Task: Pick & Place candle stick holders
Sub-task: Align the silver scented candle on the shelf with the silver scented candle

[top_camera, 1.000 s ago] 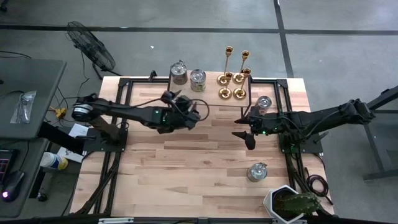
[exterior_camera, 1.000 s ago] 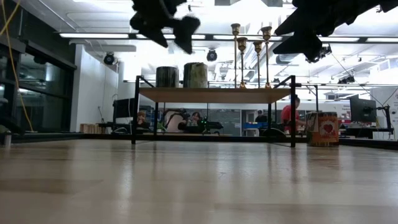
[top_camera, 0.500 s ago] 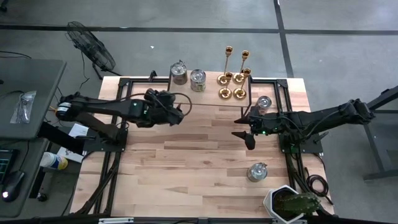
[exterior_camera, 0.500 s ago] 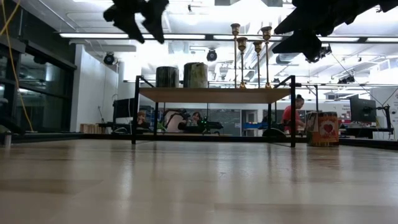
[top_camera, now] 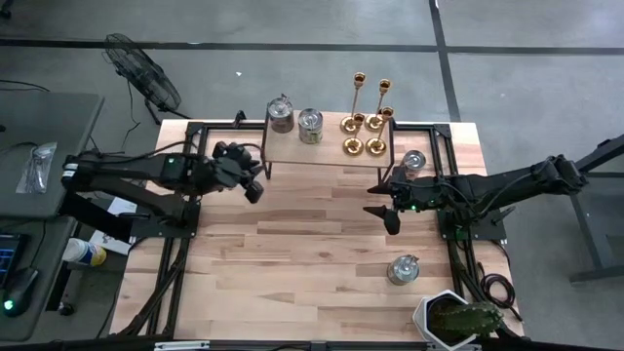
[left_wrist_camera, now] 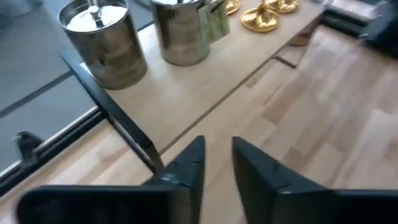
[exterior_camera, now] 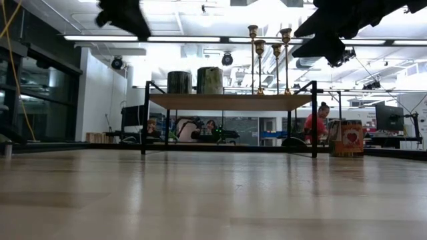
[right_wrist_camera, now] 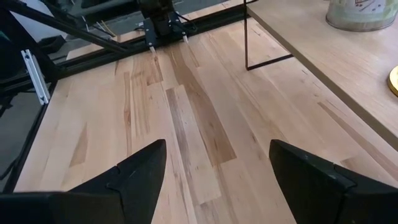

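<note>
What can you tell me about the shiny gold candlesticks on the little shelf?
The gold candlesticks look like polished brass. Each has a round flared base, a thin stem and a small cup on top. They stand upright, close together at the right end of the raised wooden shelf, at the far side of the table. The low view shows four cups at different heights, so some are taller. Nothing grips them; both end effectors are away from them. Two metal jars stand further left on the same shelf.

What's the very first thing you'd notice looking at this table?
The shiny gold candle stick holders standing in a cluster on the raised wooden shelf at the table's far edge, beside two grey metal jars. Two dark robot arms reach in from either side, both tools empty.
</note>
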Controlling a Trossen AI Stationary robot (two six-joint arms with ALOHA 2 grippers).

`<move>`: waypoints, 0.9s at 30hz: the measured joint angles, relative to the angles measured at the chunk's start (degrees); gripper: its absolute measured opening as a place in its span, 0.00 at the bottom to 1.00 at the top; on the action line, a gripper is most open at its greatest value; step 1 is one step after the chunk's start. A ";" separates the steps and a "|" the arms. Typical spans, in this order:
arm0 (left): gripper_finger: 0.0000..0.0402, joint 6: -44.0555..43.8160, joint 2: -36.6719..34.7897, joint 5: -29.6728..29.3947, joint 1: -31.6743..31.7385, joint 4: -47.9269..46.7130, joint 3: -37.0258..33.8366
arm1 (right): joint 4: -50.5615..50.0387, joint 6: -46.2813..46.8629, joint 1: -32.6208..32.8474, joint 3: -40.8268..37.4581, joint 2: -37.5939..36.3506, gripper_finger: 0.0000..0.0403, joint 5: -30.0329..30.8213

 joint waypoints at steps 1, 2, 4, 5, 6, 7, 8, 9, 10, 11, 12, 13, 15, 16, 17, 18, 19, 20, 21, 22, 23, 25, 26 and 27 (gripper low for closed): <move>0.14 0.46 -1.25 0.90 0.00 1.79 -1.14 | 0.00 0.00 -0.02 0.00 0.00 0.69 0.00; 0.10 0.84 -3.03 1.98 0.00 3.56 -2.22 | -0.02 0.00 -0.02 0.00 0.01 0.69 0.00; 0.03 0.86 -5.68 4.00 0.03 4.07 -5.32 | 0.04 0.01 -0.02 0.00 0.00 0.69 0.00; 0.02 0.83 -6.88 4.70 -0.03 5.48 -6.64 | 0.01 -0.01 -0.02 0.00 0.00 0.69 0.00; 0.02 0.83 -8.60 5.52 0.01 7.14 -7.92 | -0.04 0.00 -0.01 0.00 0.02 0.69 0.00; 0.02 0.82 -10.23 6.61 0.04 7.20 -9.40 | 0.00 -0.01 -0.02 0.00 0.02 0.69 0.00; 0.03 0.80 -11.44 7.34 0.03 6.85 -10.76 | 0.07 0.00 0.00 0.00 0.01 0.69 0.00; 0.03 0.68 -12.56 7.93 0.00 7.92 -11.88 | 0.06 0.01 0.00 0.00 0.00 0.69 0.00; 0.03 0.47 -14.19 8.25 0.02 9.23 -12.94 | -0.02 -0.01 -0.02 0.00 0.02 0.69 0.00; 0.03 0.37 -15.72 9.34 0.07 9.49 -14.19 | 0.02 0.00 -0.02 0.00 0.02 0.69 0.00; 0.03 0.34 -16.84 10.40 0.02 9.19 -15.60 | 0.21 0.01 0.00 0.00 0.02 0.69 0.00; 0.03 0.50 -17.62 11.25 -0.01 10.20 -16.68 | 0.23 0.00 -0.02 0.00 0.02 0.69 0.01; 0.03 1.46 -20.60 14.66 0.02 14.01 -18.57 | 0.22 0.00 -0.02 0.00 0.02 0.69 0.00; 0.03 2.44 -22.11 15.99 0.01 13.98 -19.62 | 0.18 -0.01 -0.02 0.00 0.02 0.69 0.00; 0.03 3.55 -23.11 17.27 -0.02 15.08 -20.47 | 0.14 0.00 0.00 0.00 0.00 0.69 0.00; 0.03 4.40 -24.19 18.50 0.00 16.94 -21.11 | 0.13 0.01 0.00 0.00 0.00 0.69 0.00; 0.03 5.08 -25.47 19.77 0.00 17.84 -21.87 | 0.13 0.01 0.00 0.00 0.02 0.69 0.00; 0.03 5.60 -26.57 20.89 0.02 17.65 -22.89 | 0.16 0.00 -0.01 0.00 0.02 0.69 0.00; 0.03 6.03 -27.30 21.56 0.02 17.65 -23.91 | 0.16 0.00 -0.01 0.00 0.00 0.69 0.01; 0.03 6.51 -27.83 21.77 0.00 18.59 -24.57 | 0.13 0.01 -0.02 0.00 0.00 0.69 0.00; 0.03 6.73 -28.72 22.37 0.00 20.14 -25.18 | 0.14 0.01 -0.02 0.00 0.02 0.69 0.00; 0.03 6.83 -30.94 22.51 0.00 19.72 -26.63 | 0.17 0.01 0.00 0.00 0.02 0.69 -0.01; 0.03 6.81 -31.68 22.45 0.00 19.56 -27.22 | 0.20 0.00 -0.02 0.00 0.02 0.69 0.02; 0.03 6.82 -32.29 22.43 0.00 20.05 -27.71 | 0.20 0.01 -0.02 0.00 0.02 0.69 0.00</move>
